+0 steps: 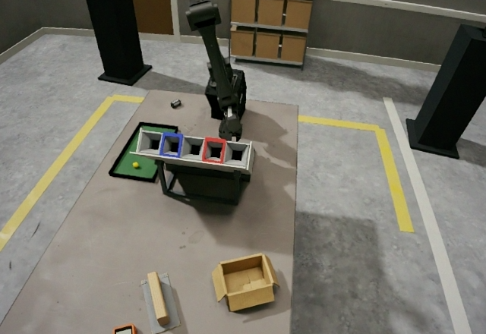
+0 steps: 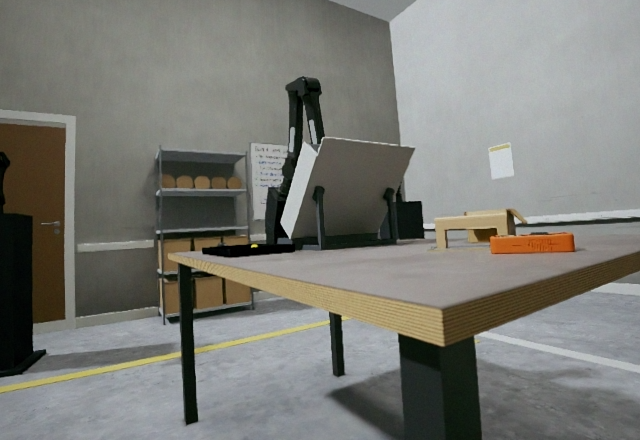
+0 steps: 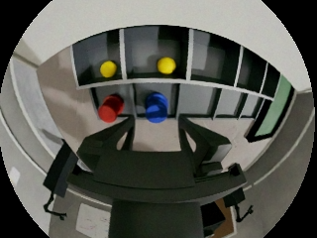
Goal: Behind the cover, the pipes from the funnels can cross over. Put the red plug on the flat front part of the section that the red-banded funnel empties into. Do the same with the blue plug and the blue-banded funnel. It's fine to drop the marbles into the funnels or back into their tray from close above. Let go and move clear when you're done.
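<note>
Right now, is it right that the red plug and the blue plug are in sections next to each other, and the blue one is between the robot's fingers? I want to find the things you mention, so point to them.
Not quite: the blue plug (image 3: pixel 157 107) isn't between the fingers. The wrist view shows it standing just beyond them. It and the red plug (image 3: pixel 110 108) really are in sections next to each other.

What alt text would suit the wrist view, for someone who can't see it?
Open gripper before a divided unit: red plug and blue plug stand in neighbouring front sections, a yellow marble in the compartment behind each; green tray at right.
</note>
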Motion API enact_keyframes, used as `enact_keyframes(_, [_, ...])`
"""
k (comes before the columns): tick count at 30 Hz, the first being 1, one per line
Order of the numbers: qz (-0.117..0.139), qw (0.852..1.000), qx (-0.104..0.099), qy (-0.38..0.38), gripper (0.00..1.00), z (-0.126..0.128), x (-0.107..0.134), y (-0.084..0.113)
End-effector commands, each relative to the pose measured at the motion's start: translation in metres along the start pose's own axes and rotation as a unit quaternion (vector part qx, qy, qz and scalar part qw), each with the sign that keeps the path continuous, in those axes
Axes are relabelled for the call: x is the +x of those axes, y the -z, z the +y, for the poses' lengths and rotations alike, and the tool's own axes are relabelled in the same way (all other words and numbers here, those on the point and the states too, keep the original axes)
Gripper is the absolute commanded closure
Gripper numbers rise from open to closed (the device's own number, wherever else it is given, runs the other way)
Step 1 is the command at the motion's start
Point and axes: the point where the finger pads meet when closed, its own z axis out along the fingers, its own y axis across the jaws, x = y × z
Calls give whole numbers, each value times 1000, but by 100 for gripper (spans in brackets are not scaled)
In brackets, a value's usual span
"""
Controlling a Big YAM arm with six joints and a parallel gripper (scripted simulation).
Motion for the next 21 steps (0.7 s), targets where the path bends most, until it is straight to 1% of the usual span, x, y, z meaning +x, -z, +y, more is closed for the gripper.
enact_keyframes(1, [-4,1000,-3,0,41,2,1,9])
enact_keyframes(2, [-4,1000,-3,0,41,2,1,9])
enact_keyframes(6, [-4,1000,-3,0,41,2,2,24])
enact_keyframes(8, [-4,1000,-3,0,41,2,1,33])
enact_keyframes(14, [-15,1000,-8,-4,41,7,-13,65])
enact_keyframes(17, [-17,1000,-8,-4,41,7,-14,78])
enact_keyframes(19, [-17,1000,-8,-4,41,7,-14,78])
enact_keyframes(21, [-17,1000,-9,-5,41,7,-15,85])
